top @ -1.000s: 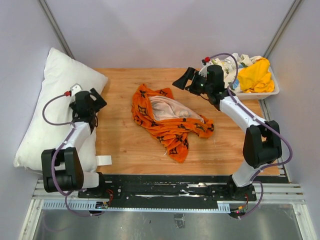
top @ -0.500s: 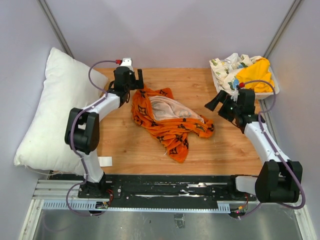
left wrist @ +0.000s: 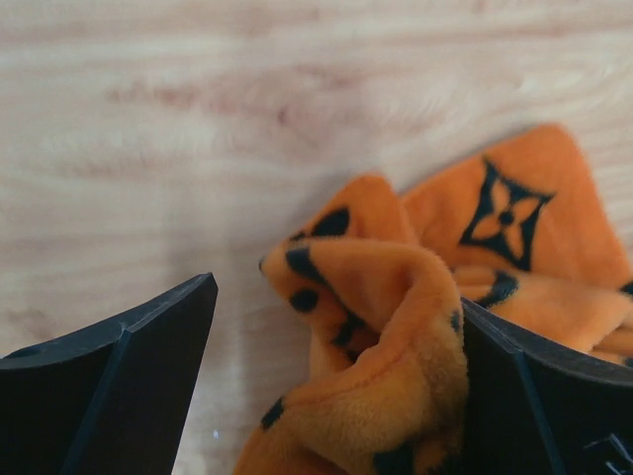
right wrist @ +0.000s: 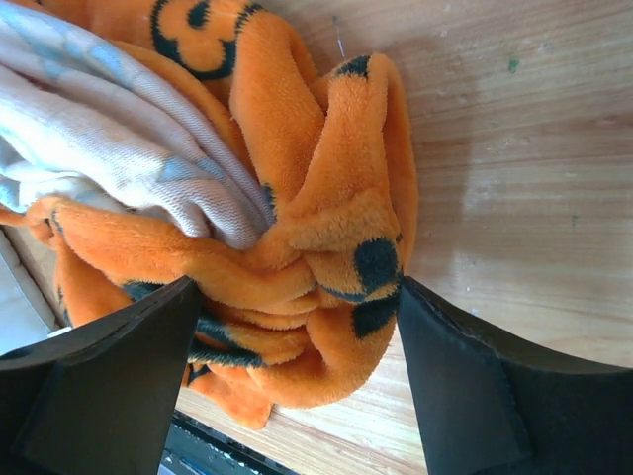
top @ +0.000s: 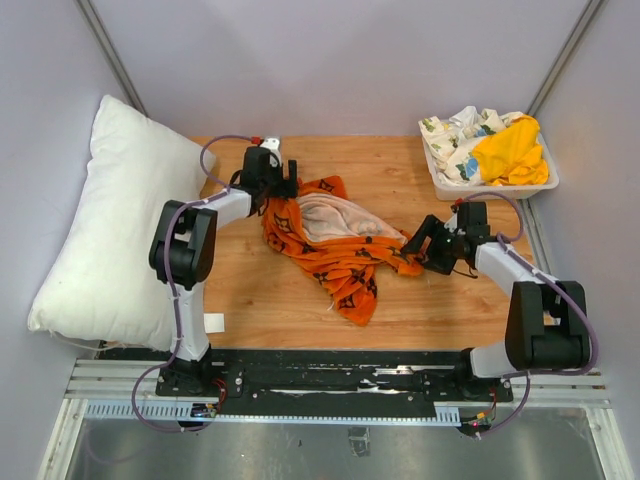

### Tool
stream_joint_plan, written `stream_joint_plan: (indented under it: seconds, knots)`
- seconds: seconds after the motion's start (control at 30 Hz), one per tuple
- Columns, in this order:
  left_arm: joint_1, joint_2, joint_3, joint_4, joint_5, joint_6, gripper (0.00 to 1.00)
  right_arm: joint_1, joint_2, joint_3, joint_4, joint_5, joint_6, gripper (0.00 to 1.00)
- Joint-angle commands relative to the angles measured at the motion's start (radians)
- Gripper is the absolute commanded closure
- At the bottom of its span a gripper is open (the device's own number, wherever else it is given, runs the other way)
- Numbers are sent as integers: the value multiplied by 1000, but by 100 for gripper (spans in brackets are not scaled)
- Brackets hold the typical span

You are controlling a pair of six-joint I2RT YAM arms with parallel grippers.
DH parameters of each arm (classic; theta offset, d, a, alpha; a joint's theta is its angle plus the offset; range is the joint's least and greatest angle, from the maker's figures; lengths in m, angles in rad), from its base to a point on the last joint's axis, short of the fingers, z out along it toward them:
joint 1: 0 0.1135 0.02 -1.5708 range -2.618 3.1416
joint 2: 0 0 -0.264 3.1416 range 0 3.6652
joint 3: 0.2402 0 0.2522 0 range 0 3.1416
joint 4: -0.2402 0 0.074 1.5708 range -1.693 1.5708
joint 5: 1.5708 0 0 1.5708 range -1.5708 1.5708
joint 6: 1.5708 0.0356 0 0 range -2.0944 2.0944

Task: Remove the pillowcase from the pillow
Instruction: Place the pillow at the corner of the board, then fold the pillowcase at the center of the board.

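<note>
From above, the white pillow (top: 110, 230) lies bare along the table's (top: 240, 290) left edge. The orange pillowcase (top: 340, 255) sits crumpled mid-table, apart from the pillow. The left gripper (top: 283, 187) is at the case's far left corner, and the right gripper (top: 415, 245) is at its right end. A bin (top: 495, 190) of cloths stands at the far right. In the left wrist view, the jaws stand open; an orange fold lies against the right finger (left wrist: 544, 396), clear of the left one. In the right wrist view, the jaws are spread wide around a bunch of orange fabric, and both fingers (right wrist: 99, 386) touch it.
</note>
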Motion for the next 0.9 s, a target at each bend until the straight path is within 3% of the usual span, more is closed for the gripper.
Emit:
stream_joint_plan:
  seconds: [0.0, 0.07, 0.13, 0.23, 0.3, 0.43, 0.63, 0.73, 0.87]
  knots:
    - [2, -51, -87, 23, 2, 1, 9, 3, 43, 30, 26, -50, -15, 23]
    - [4, -79, -121, 35, -15, 2, 17, 4, 56, 33, 31, -56, -28, 33]
    - [7, -99, -137, 43, -20, -5, 36, 4, 74, 44, 45, -69, -31, 47]
    - [25, -108, -101, 9, -18, -55, 96, 4, 109, 64, 118, -109, 0, 77]
    - [40, -115, -70, -9, -6, -88, 99, 7, 141, 99, 159, -123, 23, 97]
    - [67, -144, -2, 17, 17, -141, 100, 9, 219, 262, 192, -123, 57, 99]
    - [91, -197, 180, -23, 22, -168, 100, 9, 332, 685, 150, -142, 82, 99]
    - [91, -331, 53, 68, 13, -174, 100, 9, 305, 747, 146, -140, 69, 99]
    - [91, -584, -317, 178, -90, -247, 100, 17, 168, 532, 180, -135, 43, 99]
